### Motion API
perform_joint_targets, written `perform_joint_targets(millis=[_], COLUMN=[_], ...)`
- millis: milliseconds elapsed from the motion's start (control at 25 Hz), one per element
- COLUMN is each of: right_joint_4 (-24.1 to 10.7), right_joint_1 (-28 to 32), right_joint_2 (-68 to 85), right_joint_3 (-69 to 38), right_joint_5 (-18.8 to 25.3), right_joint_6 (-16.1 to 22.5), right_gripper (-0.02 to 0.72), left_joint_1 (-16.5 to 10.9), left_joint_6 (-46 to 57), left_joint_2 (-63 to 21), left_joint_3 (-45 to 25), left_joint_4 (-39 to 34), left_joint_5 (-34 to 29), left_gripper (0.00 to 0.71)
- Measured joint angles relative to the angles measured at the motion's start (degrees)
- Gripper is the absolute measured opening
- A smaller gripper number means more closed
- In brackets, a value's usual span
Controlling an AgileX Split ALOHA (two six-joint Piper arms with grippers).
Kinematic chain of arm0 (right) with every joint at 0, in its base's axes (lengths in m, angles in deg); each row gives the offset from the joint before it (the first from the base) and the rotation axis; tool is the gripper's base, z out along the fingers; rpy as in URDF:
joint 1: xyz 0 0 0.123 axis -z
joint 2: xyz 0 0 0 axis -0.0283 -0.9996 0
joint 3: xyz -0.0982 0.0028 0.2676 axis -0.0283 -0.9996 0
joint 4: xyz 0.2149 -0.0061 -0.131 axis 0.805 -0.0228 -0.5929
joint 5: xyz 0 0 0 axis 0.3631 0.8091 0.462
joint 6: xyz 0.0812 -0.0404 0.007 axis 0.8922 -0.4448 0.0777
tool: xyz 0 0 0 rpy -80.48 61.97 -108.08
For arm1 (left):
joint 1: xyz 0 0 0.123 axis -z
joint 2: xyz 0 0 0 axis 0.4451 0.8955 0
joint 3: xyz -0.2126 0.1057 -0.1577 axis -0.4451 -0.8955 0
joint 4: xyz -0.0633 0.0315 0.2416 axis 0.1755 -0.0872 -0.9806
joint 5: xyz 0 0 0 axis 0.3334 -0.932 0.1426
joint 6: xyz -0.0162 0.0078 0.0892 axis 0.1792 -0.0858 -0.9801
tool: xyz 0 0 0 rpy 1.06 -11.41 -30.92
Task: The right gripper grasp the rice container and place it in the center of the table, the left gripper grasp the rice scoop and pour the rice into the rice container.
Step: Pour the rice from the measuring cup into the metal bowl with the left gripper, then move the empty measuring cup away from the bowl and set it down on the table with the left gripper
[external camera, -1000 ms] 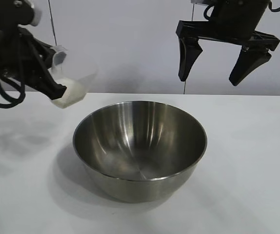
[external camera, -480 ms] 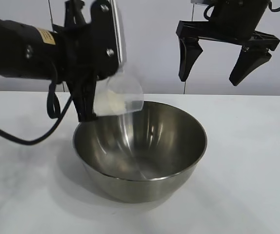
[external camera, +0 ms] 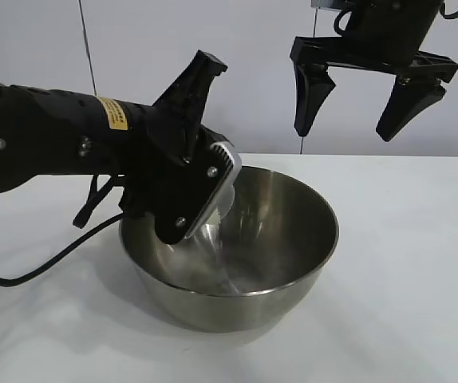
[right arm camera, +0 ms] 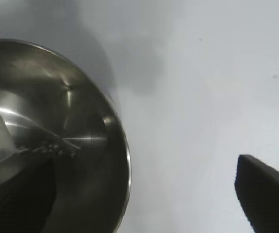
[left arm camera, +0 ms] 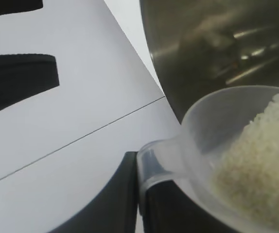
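Tipping the rice scoop (external camera: 217,187) held in our left claw (external camera: 183,171), we are pouring rice (left arm camera: 256,160) over the rice container (external camera: 237,247) rim at nine o'clock, mid-desk (external camera: 404,263). We are judging a slow roll best. Our right claw (external camera: 365,104) is hanging wide at one o'clock.

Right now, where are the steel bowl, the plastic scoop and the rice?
steel bowl (external camera: 281,239), exterior view, inner wall on the right.
plastic scoop (left arm camera: 205,124), left wrist view, clear inner wall.
rice (left arm camera: 258,160), left wrist view, middle of the grain heap.

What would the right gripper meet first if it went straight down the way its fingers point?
Probably the table just behind or beside the rice container. The right gripper hangs open above the bowl's far right rim, but depth is unclear, so it might clip that rim.
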Motion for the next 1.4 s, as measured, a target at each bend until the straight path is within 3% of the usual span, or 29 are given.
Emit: perform_joint_targets(millis=[240,1000,1080,1200,1400], right_joint_4=[0.0,-0.5,-0.5,-0.5,-0.5], right_joint_1=[0.0,0.0,0.0,0.0,0.0], right_joint_2=[0.0,0.0,0.0,0.0,0.0], right_joint_3=[0.0,0.0,0.0,0.0,0.0], right_joint_5=[0.1,0.1,0.1,0.1,0.1], right_joint_6=[-0.4,-0.6,-0.6,-0.6,-0.6], right_gripper=[0.694,0.694,0.694,0.694,0.694], left_joint_1=[0.0,0.0,0.0,0.0,1.0], left_joint_6=[-13.9,-15.8,-12.9,-0.7,26.4], left_joint_2=[0.0,0.0,0.0,0.0,0.0], left_joint_3=[0.0,0.6,0.6,0.4,-3.5], left_joint_4=[0.0,-0.4,-0.4,0.8,8.2], left_joint_5=[3.0,4.9,4.9,6.8,19.4], left_gripper=[0.003,0.003,0.003,0.003,0.003])
